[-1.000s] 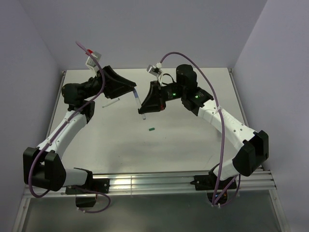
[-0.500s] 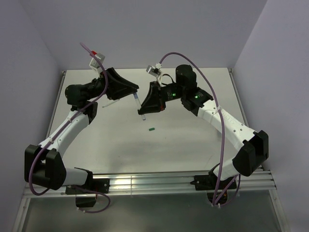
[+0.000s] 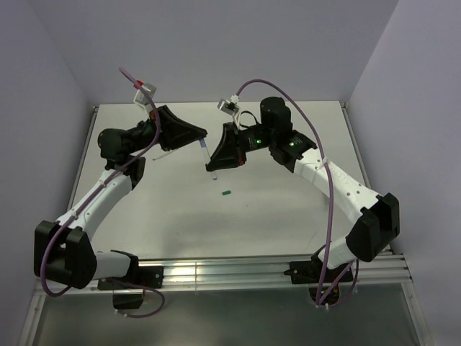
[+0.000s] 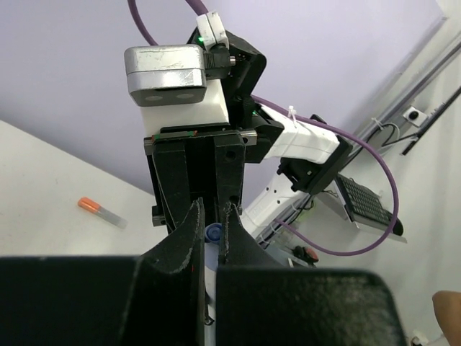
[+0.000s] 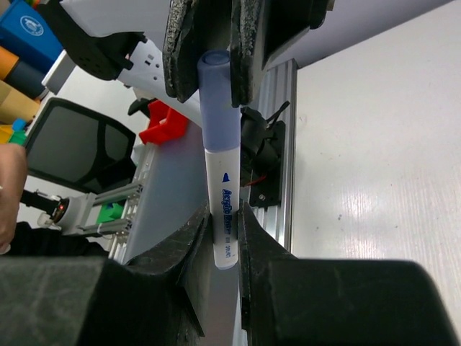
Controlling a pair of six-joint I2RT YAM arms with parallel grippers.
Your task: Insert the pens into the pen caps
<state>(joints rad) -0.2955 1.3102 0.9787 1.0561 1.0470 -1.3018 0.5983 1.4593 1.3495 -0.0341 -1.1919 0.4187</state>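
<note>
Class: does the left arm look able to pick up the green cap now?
Probably not yet: the green cap lies unobstructed, but the left gripper is shut on the blue cap.

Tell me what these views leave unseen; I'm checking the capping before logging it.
- Left wrist view: the fingers of the left hand hide most of the white stick pen; only a sliver of the short blue plastic cap shows.
- Right wrist view: the opaque cap covers the pen's tip, so seating depth is unclear.
- Top view: the dark green cap is too small to tell its open end.
</note>
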